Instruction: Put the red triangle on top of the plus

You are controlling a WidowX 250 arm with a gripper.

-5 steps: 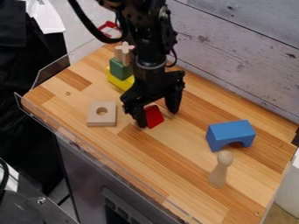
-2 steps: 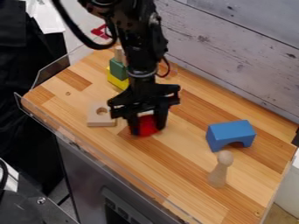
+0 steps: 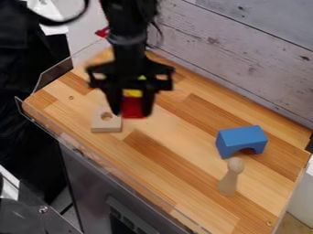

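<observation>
My gripper (image 3: 132, 112) is shut on the red triangle (image 3: 132, 106), holding it raised above the wooden top, left of centre and just right of the beige block with the hole. Behind the gripper, a bit of the yellow block (image 3: 132, 93) shows between its jaws. The plus and the green block under it are hidden behind the arm.
A beige square block with a hole (image 3: 106, 119) lies at the left. The blue arch (image 3: 242, 140) and a wooden peg figure (image 3: 230, 177) stand at the right. A clear rim (image 3: 79, 153) edges the wooden top (image 3: 177, 155); a plank wall (image 3: 245, 50) rises behind.
The gripper has closed on the red triangle and lifted it off the table, moving up and to the left. The arm now covers the plus.
</observation>
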